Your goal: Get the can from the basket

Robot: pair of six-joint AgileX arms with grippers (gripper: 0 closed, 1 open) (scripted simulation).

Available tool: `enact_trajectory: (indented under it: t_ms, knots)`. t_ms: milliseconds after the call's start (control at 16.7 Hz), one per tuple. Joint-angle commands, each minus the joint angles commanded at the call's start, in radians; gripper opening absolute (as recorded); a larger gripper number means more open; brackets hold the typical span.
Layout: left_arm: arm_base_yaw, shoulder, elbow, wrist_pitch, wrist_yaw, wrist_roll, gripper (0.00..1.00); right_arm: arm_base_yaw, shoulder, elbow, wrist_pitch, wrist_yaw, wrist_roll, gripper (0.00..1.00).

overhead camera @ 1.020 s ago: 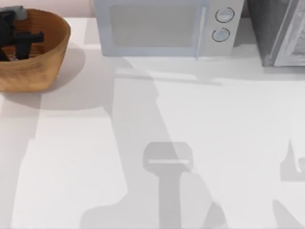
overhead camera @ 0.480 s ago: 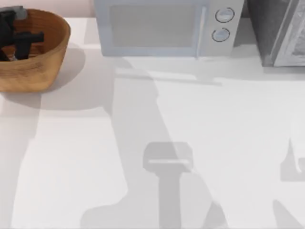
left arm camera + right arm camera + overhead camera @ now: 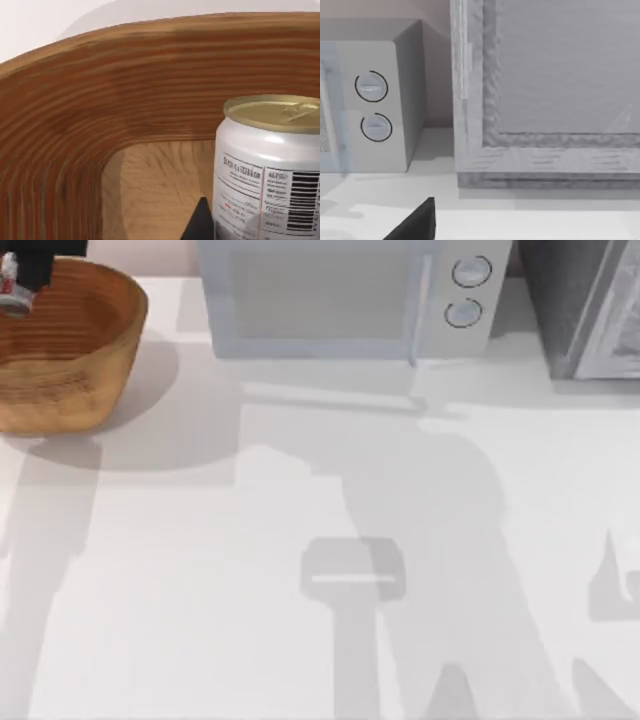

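Observation:
The woven orange-brown basket [image 3: 70, 370] stands at the table's back left corner. My left gripper [image 3: 14, 280] hangs over the basket's far left rim, shut on the can [image 3: 9, 295], a small white cylinder with red markings. In the left wrist view the can [image 3: 265, 165] shows its gold top and a barcode. One dark fingertip [image 3: 200, 225] rests against its side, and the basket's ribbed inner wall [image 3: 100, 115] curves behind it. A dark finger [image 3: 415, 222] of my right gripper shows in the right wrist view, facing the back right of the table.
A white microwave [image 3: 340, 295] with two round knobs stands along the back edge, also seen in the right wrist view [image 3: 370, 105]. A grey boxy appliance [image 3: 590, 305] fills the back right corner. Arm shadows lie across the white tabletop [image 3: 200, 590].
My left gripper has risen from deep inside the basket toward the far left corner, carrying the can up with it. The shadows on the table have shifted.

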Motion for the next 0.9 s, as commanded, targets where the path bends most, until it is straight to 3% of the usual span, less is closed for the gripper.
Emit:
enact_trajectory:
  t_ms: [360, 660, 900]
  knots:
    - [-0.023, -0.478, -0.542, 0.172, -0.122, -0.021, 0.0, 0.0, 0.0, 0.0, 0.0, 0.0, 0.0, 1.0]
    - [-0.025, -0.81, -1.14, 0.265, -0.127, -0.03, 0.0, 0.0, 0.0, 0.0, 0.0, 0.0, 0.0, 1.0]
    - [-0.018, -1.212, -1.505, 0.381, -0.134, -0.051, 0.0, 0.0, 0.0, 0.0, 0.0, 0.0, 0.0, 1.0]
